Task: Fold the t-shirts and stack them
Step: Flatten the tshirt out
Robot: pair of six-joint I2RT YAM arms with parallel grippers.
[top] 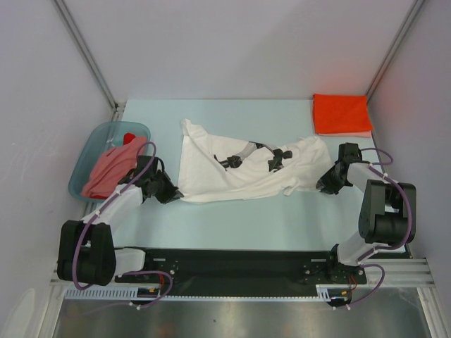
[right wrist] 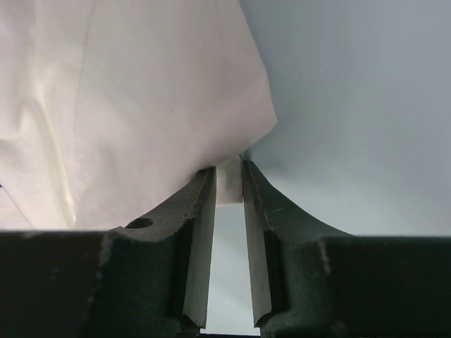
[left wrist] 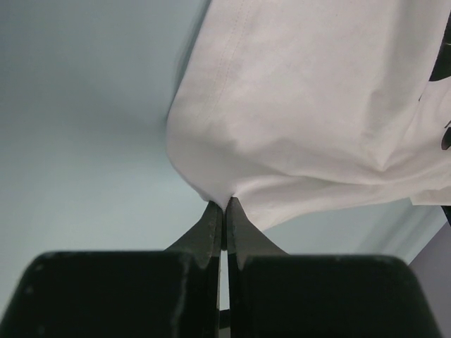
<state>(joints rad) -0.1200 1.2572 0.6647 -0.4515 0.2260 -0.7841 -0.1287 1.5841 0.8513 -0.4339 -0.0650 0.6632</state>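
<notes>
A large white t-shirt (top: pixel 239 172) with small black prints lies crumpled across the middle of the table. My left gripper (top: pixel 175 195) is shut on its lower left corner; in the left wrist view the cloth (left wrist: pixel 317 105) bunches into the closed tips (left wrist: pixel 225 204). My right gripper (top: pixel 320 184) is closing on the shirt's right edge; the right wrist view shows cloth (right wrist: pixel 141 105) between the still open tips (right wrist: pixel 229 172). A folded orange-red t-shirt (top: pixel 342 114) lies at the back right. A salmon-pink t-shirt (top: pixel 109 169) and a red one (top: pixel 130 137) sit in the basin.
A blue-grey plastic basin (top: pixel 88 151) stands at the left edge, just behind my left arm. White walls close the table on both sides and at the back. The arm bases' black rail (top: pixel 232 264) runs along the near edge.
</notes>
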